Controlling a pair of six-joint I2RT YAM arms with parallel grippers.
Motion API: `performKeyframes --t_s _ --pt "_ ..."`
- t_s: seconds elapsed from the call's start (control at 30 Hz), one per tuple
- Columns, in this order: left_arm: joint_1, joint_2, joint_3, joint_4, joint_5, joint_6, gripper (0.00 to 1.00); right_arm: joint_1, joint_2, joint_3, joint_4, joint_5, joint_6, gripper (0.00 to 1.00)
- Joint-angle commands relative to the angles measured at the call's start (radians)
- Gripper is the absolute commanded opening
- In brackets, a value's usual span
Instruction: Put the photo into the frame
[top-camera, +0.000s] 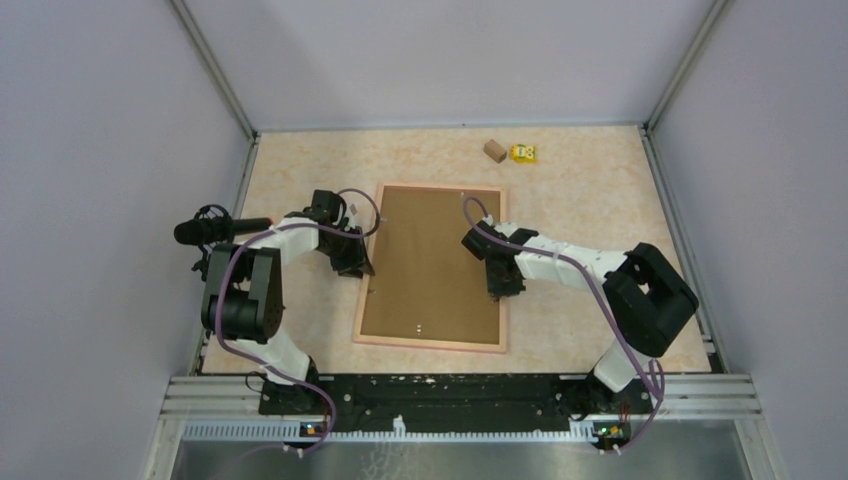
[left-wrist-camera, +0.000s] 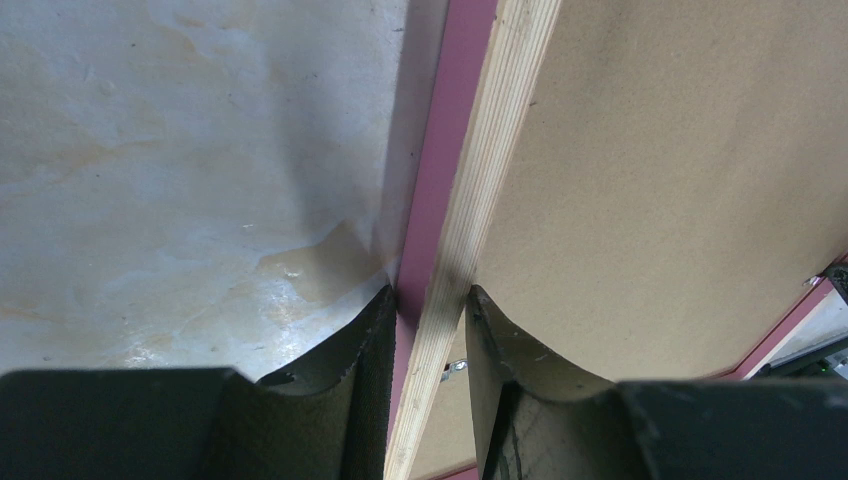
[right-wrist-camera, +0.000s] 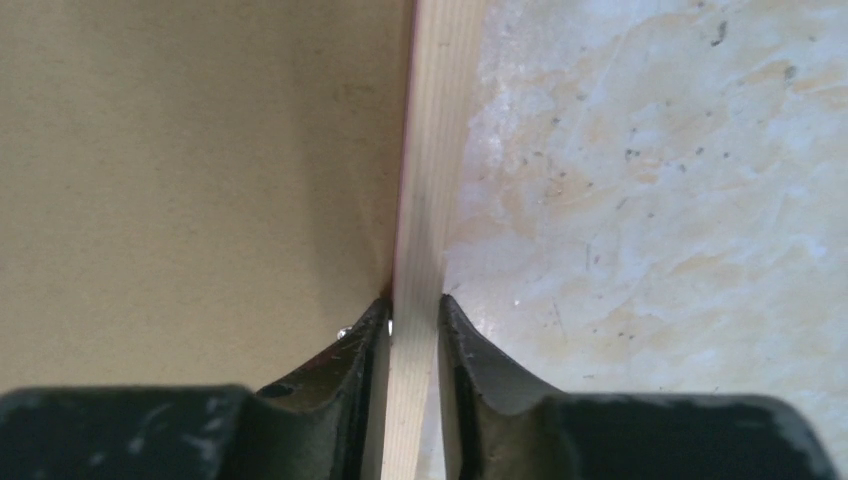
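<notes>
The frame lies back side up in the middle of the table, its thin pinkish light-wood rails around a plain brown backing board. The photo is not visible in any view. My left gripper is shut on the frame's left rail; in the left wrist view the fingers pinch the rail beside the board. My right gripper is shut on the right rail; in the right wrist view the fingers clamp the rail next to the board.
A small wooden block and a yellow object lie at the back of the table. A black cylindrical device sticks out at the left edge. Walls and metal rails enclose the table.
</notes>
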Motion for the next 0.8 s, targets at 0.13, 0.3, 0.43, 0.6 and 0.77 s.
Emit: performKeyframes --t_s 0.13,0.3,0.43,0.6,0.77 --pt "-0.004 -0.004 -0.032 -0.019 -0.003 0.013 0.37 0.032 0.063 -0.052 0.022 -0.133 0.01 0.07" --pt "-0.004 -0.005 -0.035 -0.015 0.011 0.011 0.37 0.028 0.058 -0.03 0.079 -0.139 0.01 0.25" --pt "-0.004 -0.018 -0.055 -0.012 0.062 -0.003 0.37 -0.014 0.043 -0.032 0.198 -0.196 -0.013 0.28" --pt "-0.005 -0.072 -0.138 0.01 0.203 -0.04 0.37 -0.108 0.071 0.007 0.313 -0.268 -0.143 0.23" --pt "-0.063 -0.199 -0.229 0.023 0.246 -0.109 0.36 -0.168 0.155 0.132 0.302 -0.245 -0.36 0.21"
